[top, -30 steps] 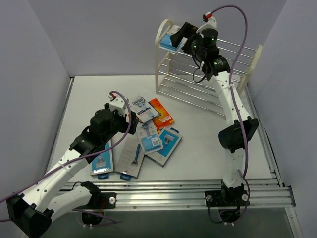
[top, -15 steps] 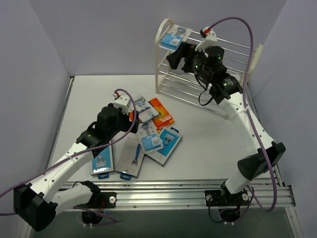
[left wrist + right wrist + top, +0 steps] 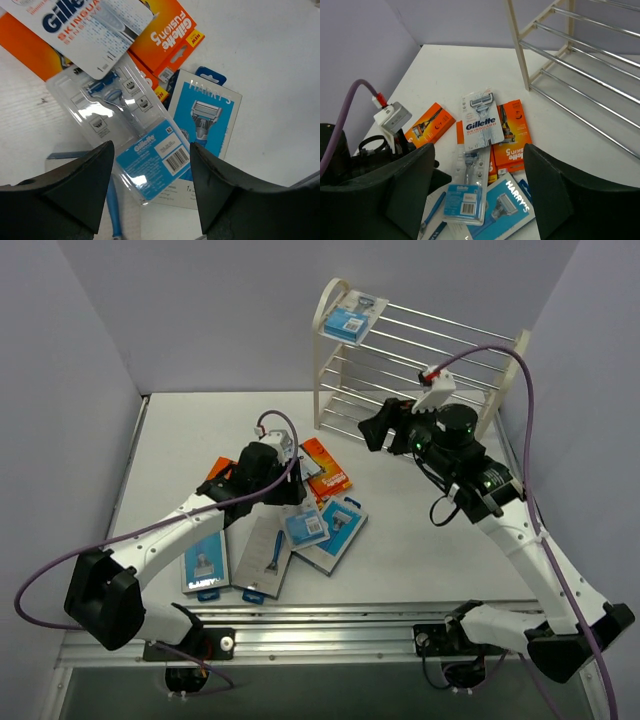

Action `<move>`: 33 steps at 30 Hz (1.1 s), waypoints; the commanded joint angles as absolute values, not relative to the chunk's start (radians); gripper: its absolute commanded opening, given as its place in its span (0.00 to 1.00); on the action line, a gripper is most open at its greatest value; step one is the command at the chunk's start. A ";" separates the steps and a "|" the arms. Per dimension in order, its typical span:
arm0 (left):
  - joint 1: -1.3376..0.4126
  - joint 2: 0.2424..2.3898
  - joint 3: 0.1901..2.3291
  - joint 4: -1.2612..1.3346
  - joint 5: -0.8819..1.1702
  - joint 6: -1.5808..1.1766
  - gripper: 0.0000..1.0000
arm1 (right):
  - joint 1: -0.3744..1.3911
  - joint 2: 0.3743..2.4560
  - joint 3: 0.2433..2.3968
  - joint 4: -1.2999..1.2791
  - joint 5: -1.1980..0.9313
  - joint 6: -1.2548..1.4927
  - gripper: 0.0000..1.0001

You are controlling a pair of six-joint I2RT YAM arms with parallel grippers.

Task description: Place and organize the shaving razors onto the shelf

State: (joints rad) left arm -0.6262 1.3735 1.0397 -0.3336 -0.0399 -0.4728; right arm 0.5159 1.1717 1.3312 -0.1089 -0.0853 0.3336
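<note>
— Home? Shop?
— Neither. Robot lab, test cell prob. Plain lilac walls (image 3: 200, 310) boxing in a white tabletop (image 3: 420, 530), alu rail (image 3: 330, 625) along near edge, two robot arms (image 3: 170, 540) fixed at it.
— Agreed, lab rig.

Bright, even overhead light; soft faint shadows; glare patches on clear blister pack (image 3: 122, 132); focus sharp.
</note>
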 commanded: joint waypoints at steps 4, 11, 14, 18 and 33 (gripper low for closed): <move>-0.690 1.482 1.095 -0.331 -0.049 -0.661 0.64 | 0.509 1.048 1.166 -0.094 -0.084 0.327 0.60; -0.727 1.591 1.184 -0.436 -0.169 -0.698 0.56 | 0.511 0.928 1.039 -0.072 -0.112 0.359 0.59; -0.726 1.621 1.199 -0.452 -0.196 -0.704 0.54 | 0.511 0.902 1.011 -0.074 -0.123 0.359 0.59; -0.726 1.651 1.218 -0.469 -0.232 -0.719 0.52 | 0.511 0.881 0.986 -0.077 -0.127 0.356 0.59; -0.703 1.721 1.200 -0.443 -0.264 -0.785 0.53 | 0.511 0.870 0.934 -0.041 -0.152 0.373 0.60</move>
